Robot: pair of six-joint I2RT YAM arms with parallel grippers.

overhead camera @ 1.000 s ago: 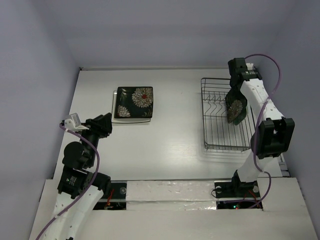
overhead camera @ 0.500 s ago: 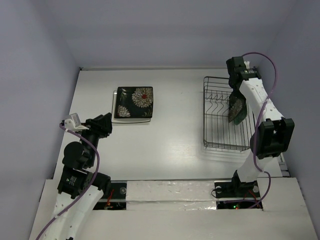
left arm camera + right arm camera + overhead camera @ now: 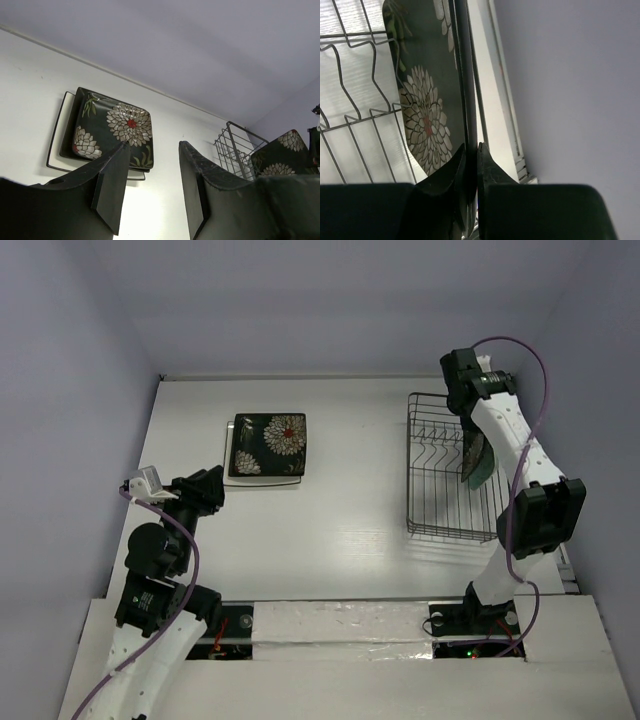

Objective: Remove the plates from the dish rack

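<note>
- The worktop (image 3: 350, 500) carries the dish rack (image 3: 440, 515) along its right edge. Its far end appears to sit slightly further right than a second ago. No other plate shows among its prongs from above.
- The held plate (image 3: 478, 465), dark with white-red flowers, faced the top camera a second ago. Now it is turned almost edge-on over the rack's right side, so it is probably being set into it. I cannot tell whether its lower edge is clear of the wires.
- Near the far-left corner, the stacked flowered plate (image 3: 267, 447) lies on the white plate (image 3: 228, 458), both unmoved. The rack is the likely place for the held plate.
- The right gripper (image 3: 470, 150) is clenched on the held plate's rim, and its wrist has swung toward the rack's far end.
- The left gripper (image 3: 150, 190) is released with its jaws apart. It has not moved and hovers near the left edge holding nothing.
</note>
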